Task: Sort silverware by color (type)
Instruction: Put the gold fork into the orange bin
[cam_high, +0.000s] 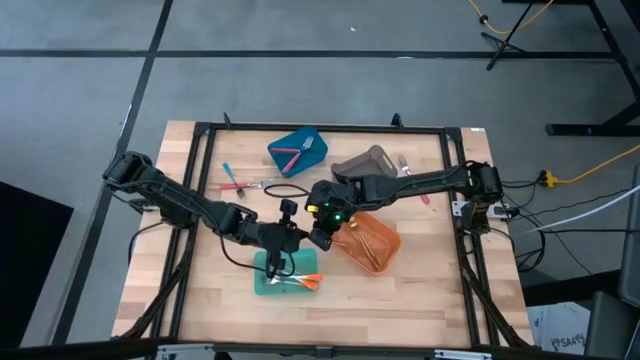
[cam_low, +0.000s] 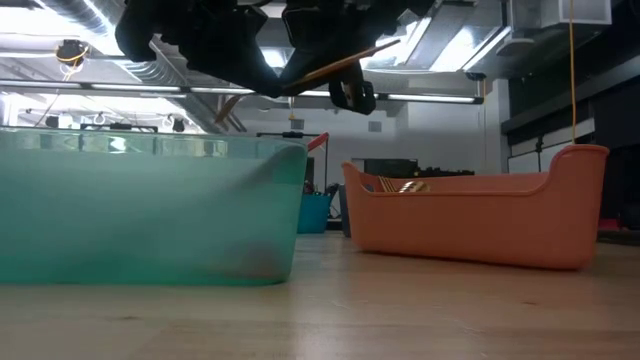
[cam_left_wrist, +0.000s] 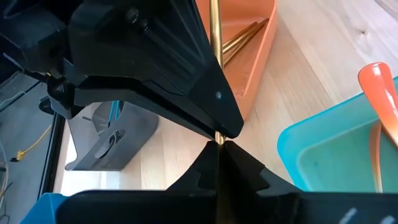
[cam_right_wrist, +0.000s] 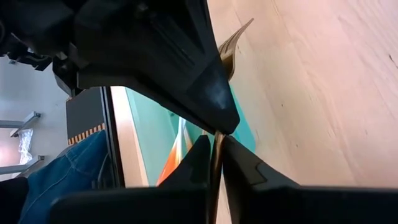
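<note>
A gold fork (cam_right_wrist: 233, 40) hangs in the air between the teal bin (cam_high: 285, 275) and the orange bin (cam_high: 370, 240), with both grippers shut on its shaft, fingertip to fingertip. My left gripper (cam_left_wrist: 217, 149) comes from the table's left and my right gripper (cam_right_wrist: 214, 142) from the right. In the low view the fork (cam_low: 330, 68) slants above both bins. The tines stick out past the left fingers, and the handle (cam_left_wrist: 214, 25) runs past the right fingers toward the orange bin. Orange-handled silverware (cam_high: 305, 280) lies in the teal bin and gold pieces (cam_left_wrist: 239, 37) in the orange bin. My left gripper pinches the gold fork's shaft (cam_left_wrist: 217, 142) between its two fingertips, near the middle of the fork. The fingers slant down from the table's left. The fork is lifted clear of the table. My right gripper pinches the same shaft (cam_right_wrist: 216, 152) between its two fingertips, right beside the left fingers. It slants down from the table's right. The tines (cam_right_wrist: 235, 37) reach beyond the hold.
A blue bin (cam_high: 298, 152) with pink-handled pieces and a grey bin (cam_high: 365, 162) stand at the back. Loose silverware lies on the wood at the back left (cam_high: 240, 182) and back right (cam_high: 405, 165). Bare wood shows along the near edge.
</note>
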